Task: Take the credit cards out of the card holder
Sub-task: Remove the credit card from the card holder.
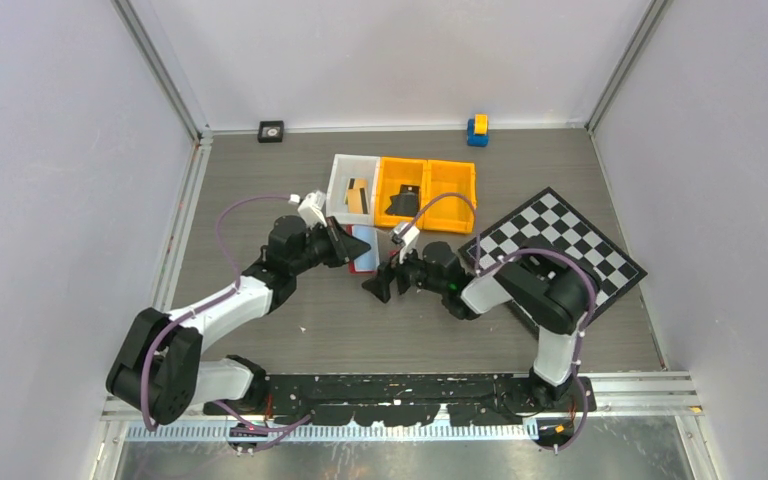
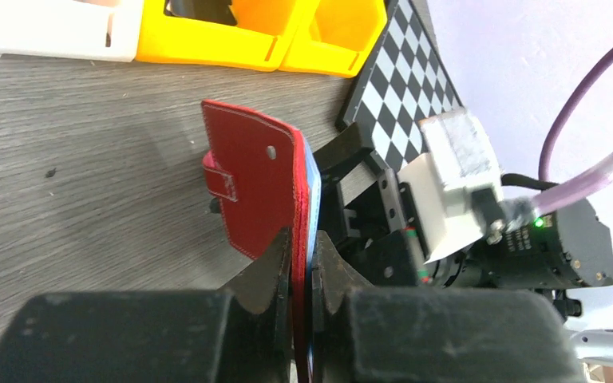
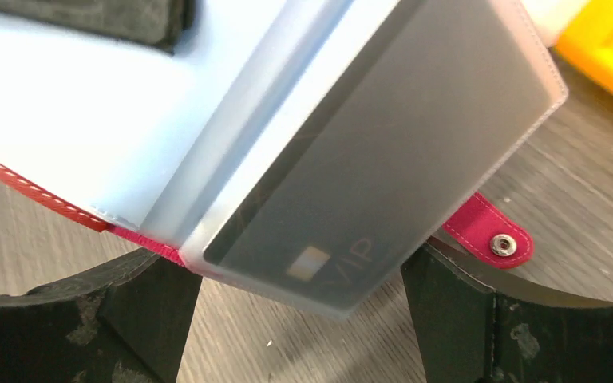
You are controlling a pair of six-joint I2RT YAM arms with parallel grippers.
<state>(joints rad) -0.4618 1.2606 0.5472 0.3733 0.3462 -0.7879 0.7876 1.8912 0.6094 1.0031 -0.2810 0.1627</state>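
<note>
My left gripper [image 2: 302, 249] is shut on the edge of the red card holder [image 2: 255, 179] and holds it upright over the table; they also show in the top view, the gripper [image 1: 345, 246] and the holder [image 1: 365, 252]. The holder hangs open, with pale bluish sleeves [image 3: 112, 112]. One frosted sleeve holds a dark credit card marked VIP [image 3: 383, 159]. My right gripper [image 3: 295, 267] is open, its fingers [image 3: 128, 311] on either side of that sleeve's lower end, not touching it. The snap tab [image 3: 495, 237] is by the right finger. A tan card [image 1: 357, 194] lies in the white bin.
A white bin [image 1: 339, 172] and two orange bins [image 1: 426, 190] stand behind the grippers; one holds a black object [image 1: 400, 203]. A chequered board [image 1: 560, 245] lies to the right. A blue and yellow block [image 1: 477, 129] and a small black item [image 1: 271, 131] sit by the back wall.
</note>
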